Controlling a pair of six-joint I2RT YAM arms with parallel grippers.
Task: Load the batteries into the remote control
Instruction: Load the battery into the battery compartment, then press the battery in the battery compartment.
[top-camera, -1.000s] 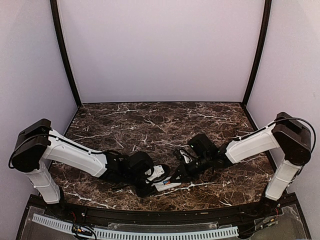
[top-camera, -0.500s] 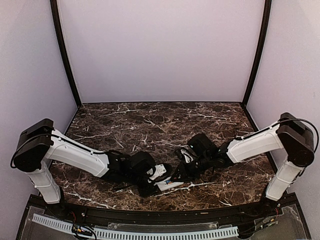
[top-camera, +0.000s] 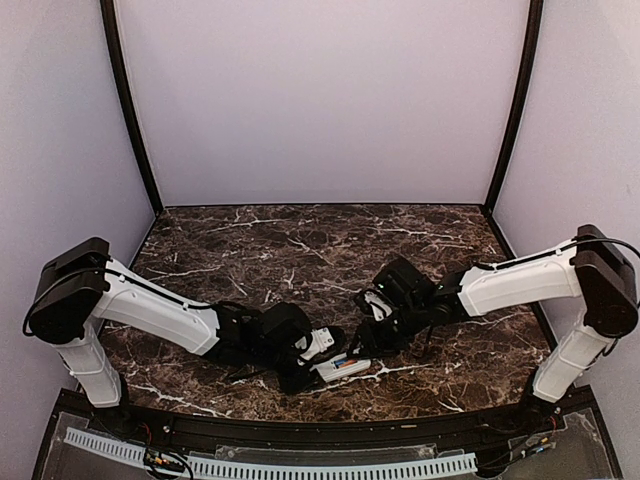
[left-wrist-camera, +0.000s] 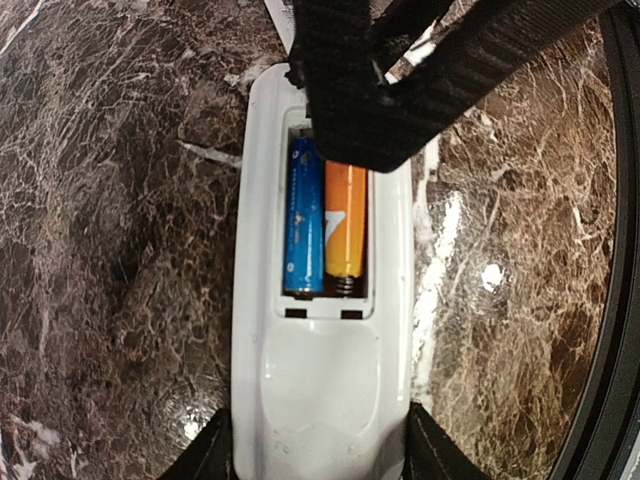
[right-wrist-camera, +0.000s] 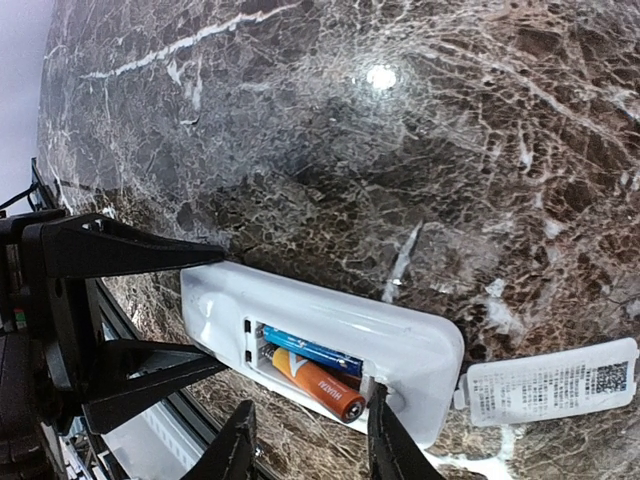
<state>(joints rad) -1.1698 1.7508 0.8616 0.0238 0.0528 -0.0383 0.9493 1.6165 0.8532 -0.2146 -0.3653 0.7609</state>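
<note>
The counter (top-camera: 250, 240) is dark brown marble veined in white. The remote control (left-wrist-camera: 320, 400) is plain white. The blue battery (left-wrist-camera: 303, 225) carries fine pale print, and the orange battery (left-wrist-camera: 346, 220) has a pale mark. A white flat piece (right-wrist-camera: 553, 385) bears dark print. The left tool (left-wrist-camera: 320, 455) and right tool (right-wrist-camera: 312, 435) are black.

One camera looks down from above; both wrist cameras closely share the remote control (left-wrist-camera: 320, 400).
</note>
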